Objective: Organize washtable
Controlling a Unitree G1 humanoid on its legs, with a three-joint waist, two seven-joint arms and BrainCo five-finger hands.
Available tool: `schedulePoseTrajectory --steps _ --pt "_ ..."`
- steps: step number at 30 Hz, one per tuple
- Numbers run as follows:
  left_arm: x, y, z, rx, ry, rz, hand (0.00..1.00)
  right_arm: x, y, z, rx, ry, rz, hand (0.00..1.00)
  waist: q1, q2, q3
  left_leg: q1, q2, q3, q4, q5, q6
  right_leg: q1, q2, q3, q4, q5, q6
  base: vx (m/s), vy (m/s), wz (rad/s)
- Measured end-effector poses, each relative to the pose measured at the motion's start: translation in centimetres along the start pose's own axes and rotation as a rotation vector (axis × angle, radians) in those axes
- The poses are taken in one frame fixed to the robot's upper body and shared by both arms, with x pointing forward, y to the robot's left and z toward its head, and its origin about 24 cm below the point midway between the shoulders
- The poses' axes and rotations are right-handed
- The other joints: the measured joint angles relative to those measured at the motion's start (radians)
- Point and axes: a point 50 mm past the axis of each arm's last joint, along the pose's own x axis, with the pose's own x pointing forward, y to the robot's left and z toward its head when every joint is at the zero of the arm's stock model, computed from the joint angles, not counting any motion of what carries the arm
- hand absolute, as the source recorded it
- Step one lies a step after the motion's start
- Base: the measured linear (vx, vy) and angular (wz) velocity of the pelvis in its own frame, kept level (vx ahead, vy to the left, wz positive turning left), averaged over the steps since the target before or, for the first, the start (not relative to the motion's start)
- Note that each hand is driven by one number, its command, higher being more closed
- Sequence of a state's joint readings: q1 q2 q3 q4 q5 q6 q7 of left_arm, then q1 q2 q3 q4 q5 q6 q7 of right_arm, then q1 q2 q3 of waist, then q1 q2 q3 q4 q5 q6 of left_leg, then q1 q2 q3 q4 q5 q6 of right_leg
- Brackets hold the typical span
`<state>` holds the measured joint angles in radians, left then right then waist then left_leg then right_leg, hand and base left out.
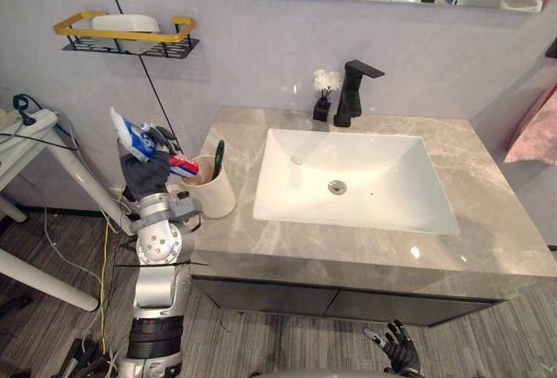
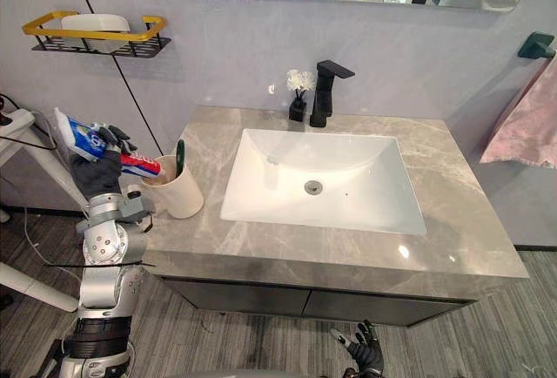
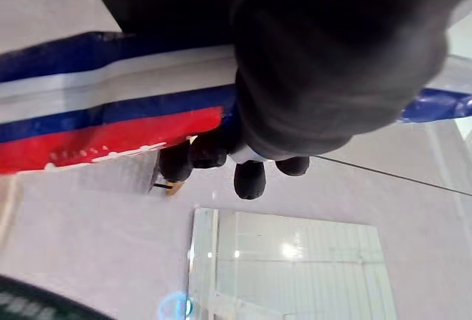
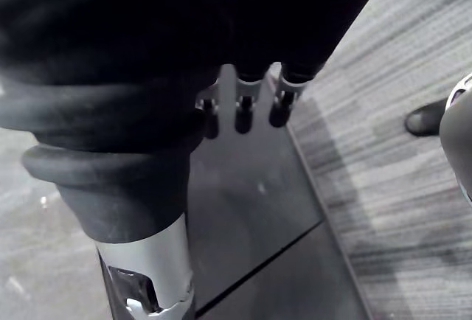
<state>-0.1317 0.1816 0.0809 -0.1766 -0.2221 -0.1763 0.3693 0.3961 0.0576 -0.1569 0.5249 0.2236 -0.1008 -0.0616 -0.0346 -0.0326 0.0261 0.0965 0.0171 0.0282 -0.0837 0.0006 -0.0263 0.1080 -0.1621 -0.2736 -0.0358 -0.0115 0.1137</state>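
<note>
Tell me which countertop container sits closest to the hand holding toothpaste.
The cream cup with the green toothbrush, beside the left hand; the black flower vase stands back by the faucet.

The worktop [image 1: 496,230] looks like grey veined stone, polished enough to catch glare. The basin [image 1: 348,165] is smooth, glossy white. The tap [image 1: 352,92] is matt black metal. The cup [image 1: 219,197] is matt cream, the toothpaste tube [image 1: 132,137] shiny plastic. The towel [image 2: 526,125] is soft pink cloth; the floor [image 4: 391,99] is a rough grey weave.

Cup [image 1: 215,193] left of sink [image 1: 392,208]; faucet [image 1: 352,92] behind.
</note>
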Motion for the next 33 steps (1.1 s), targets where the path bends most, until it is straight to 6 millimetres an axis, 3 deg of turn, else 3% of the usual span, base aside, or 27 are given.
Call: schedulePoseTrajectory --steps 8,9,15,26,29,33 --pt "-0.4 -0.7 -1.1 0.034 0.051 -0.051 1.0 -0.1 0.0 -0.3 -0.012 0.012 0.006 0.0 0.0 0.0 0.0 -0.006 0.001 0.0 0.005 -0.001 -0.002 -0.006 0.001 0.003 0.0 0.0 0.0 -0.01 -0.007 -0.01" --pt "-0.4 -0.8 -1.1 0.043 0.049 -0.057 0.0 -0.1 0.0 -0.3 -0.013 0.012 0.006 0.0 -0.001 0.0 0.0 -0.007 0.001 0.0 0.007 -0.002 -0.002 -0.006 0.001 0.003 0.0 0.0 0.0 0.0 0.0 0.0" --pt "-0.6 -1.0 -2.1 0.062 0.09 -0.086 0.0 -0.1 0.0 -0.3 -0.024 0.014 0.006 0.0 -0.002 0.0 0.0 -0.013 0.002 -0.002 0.015 -0.004 -0.005 -0.007 0.002 0.002 0.0 0.0 0.0 -0.02 -0.01 0.01" --pt "-0.4 -1.5 -1.8 0.069 0.079 -0.116 0.0 -0.1 0.0 -0.4 -0.035 0.015 0.007 0.0 -0.004 0.0 0.0 -0.013 0.002 -0.001 0.014 -0.004 -0.005 -0.008 0.001 0.002 -0.001 0.0 0.0 0.0 0.0 0.0" --pt "0.3 -2.0 -0.6 0.056 0.019 -0.13 0.0 -0.1 0.0 -0.4 -0.036 0.014 0.008 0.0 -0.003 0.001 0.0 -0.014 0.002 -0.001 0.015 -0.004 -0.005 -0.007 0.001 0.001 -0.001 0.0 0.0 0.0 0.0 0.0" --pt "0.5 -2.4 2.9 -0.002 -0.137 -0.144 0.0 -0.1 0.0 -0.4 -0.036 0.014 0.007 0.0 -0.004 0.003 -0.001 -0.013 0.001 -0.002 0.014 -0.004 -0.005 -0.007 0.001 -0.003 -0.001 0.0 0.0 0.0 0.0 0.0"
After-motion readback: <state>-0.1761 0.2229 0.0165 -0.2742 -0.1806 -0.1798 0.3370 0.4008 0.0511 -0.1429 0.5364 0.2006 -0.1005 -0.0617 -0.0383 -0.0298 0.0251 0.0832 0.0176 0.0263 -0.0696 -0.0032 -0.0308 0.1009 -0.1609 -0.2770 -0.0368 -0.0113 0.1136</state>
